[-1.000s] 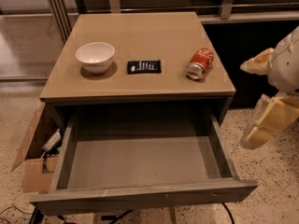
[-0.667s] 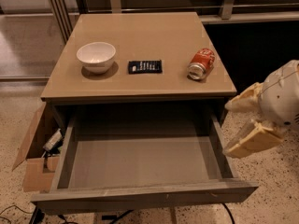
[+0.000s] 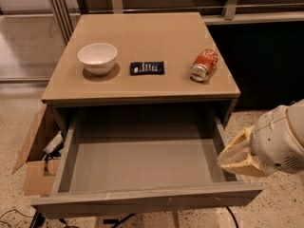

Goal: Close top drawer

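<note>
The top drawer (image 3: 142,198) is pulled far out of the cabinet, its grey inside empty and its flat front facing me at the bottom of the view. My gripper (image 3: 237,158) is at the lower right, over the drawer's right side wall near the front corner. Its pale fingers point left toward the drawer; the white wrist housing (image 3: 280,139) fills the right edge.
On the cabinet top (image 3: 142,32) sit a white bowl (image 3: 97,57), a small dark packet (image 3: 147,68) and a red can (image 3: 204,64) lying on its side. An open cardboard box (image 3: 35,160) stands on the floor at the left. Cables lie below the drawer front.
My gripper has moved down and left, from beside the cabinet's right side to the drawer's right front corner. The drawer has not moved.
</note>
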